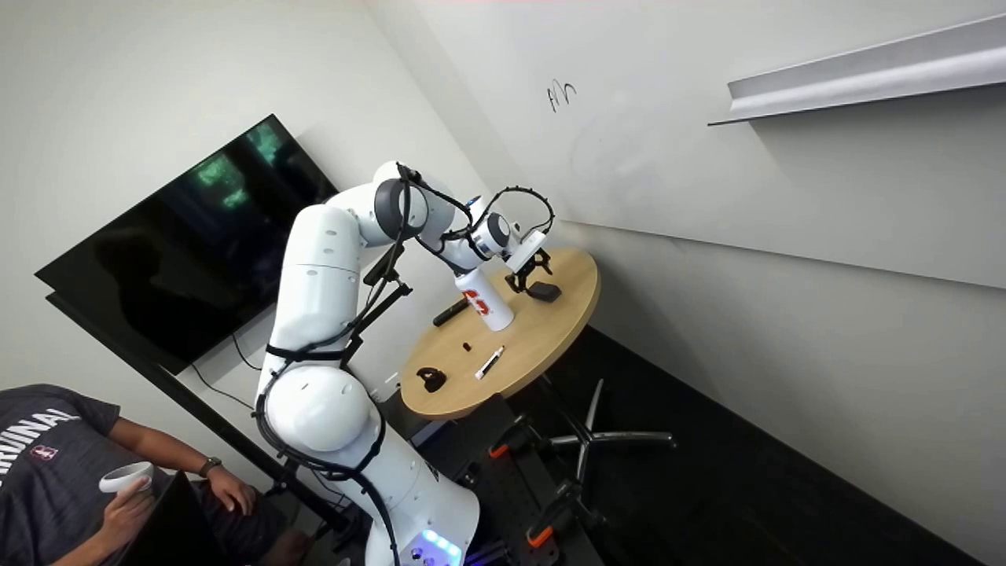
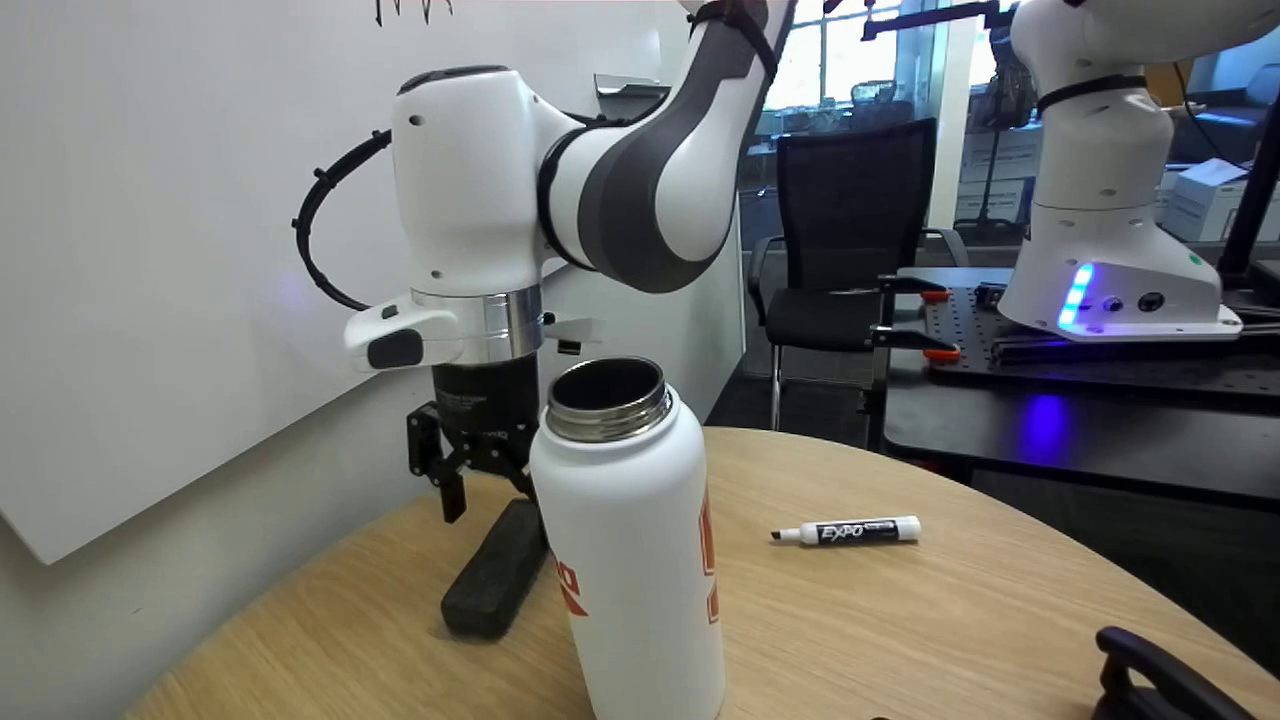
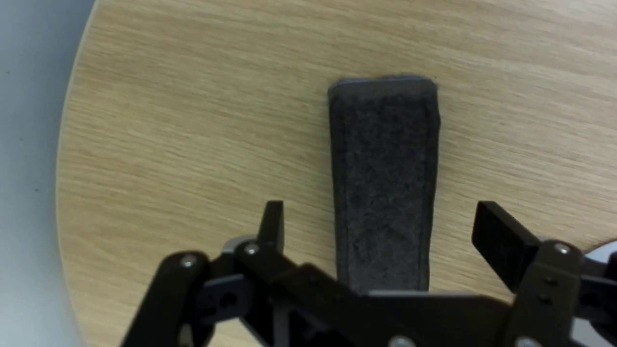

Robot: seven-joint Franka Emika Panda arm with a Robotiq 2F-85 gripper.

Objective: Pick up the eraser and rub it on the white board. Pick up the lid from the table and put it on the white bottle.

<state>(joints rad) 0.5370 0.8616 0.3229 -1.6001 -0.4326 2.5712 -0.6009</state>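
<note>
The eraser (image 1: 544,292) is a dark flat block on the round wooden table; it also shows in an exterior view (image 2: 495,585) and the wrist view (image 3: 385,178). My gripper (image 3: 379,209) is open above it, one finger each side, with gaps to both. The gripper also shows in both exterior views (image 1: 534,277) (image 2: 492,497). The white bottle (image 1: 484,300) stands upright and uncapped, with red marks, beside the arm; it also shows close up (image 2: 635,560). The dark round lid with a loop handle (image 1: 431,379) lies on the table, partly cut off here (image 2: 1150,685). The white board (image 1: 668,165) bears a dark scribble.
An uncapped marker (image 1: 490,362) and a tiny dark cap (image 1: 467,347) lie on the table (image 1: 558,330). A dark cylinder (image 1: 449,312) lies behind the bottle. A grey tray (image 1: 864,71) sticks out from the board. A seated person (image 1: 55,464) holds a white controller.
</note>
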